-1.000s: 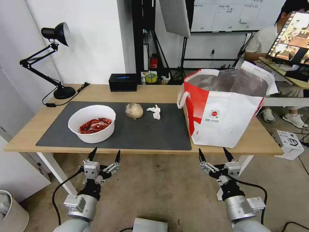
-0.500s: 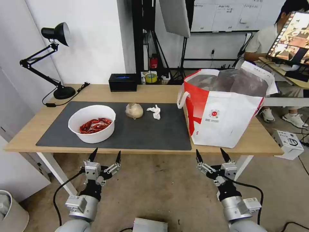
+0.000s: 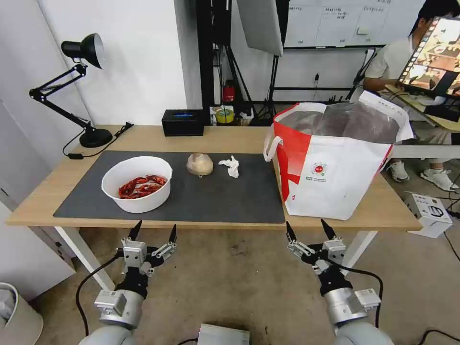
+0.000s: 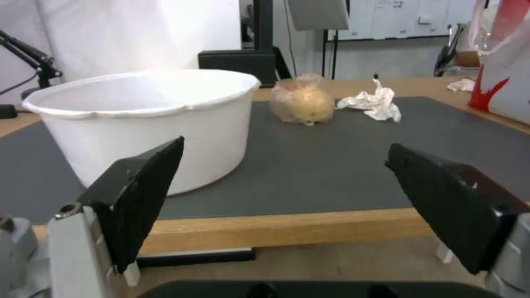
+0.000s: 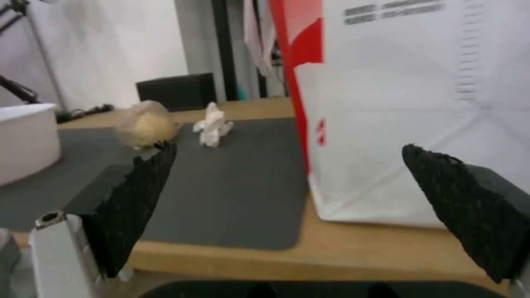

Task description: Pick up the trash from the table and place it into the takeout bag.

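Nearest the robot, both grippers hover in front of the table's front edge with nothing in them. The left gripper [image 3: 154, 229] has its fingers spread wide in front of the bowl; the right gripper [image 3: 307, 228] is spread as well, in front of the bag's near corner.

On the table [image 3: 225, 138], a dark mat [image 3: 215, 199] carries the trash. The white bowl [image 3: 137, 184] of red shells sits at the mat's left. Farther back lie the beige wrapped lump [image 3: 200, 164] and, just to its right, the crumpled tissue [image 3: 231, 166]. The takeout bag [image 3: 335, 163] stands upright and open at the table's right end, beside the mat's edge. At the far edge sits a black tissue box [image 3: 182, 122], with a desk lamp [image 3: 72, 86] at the far left.
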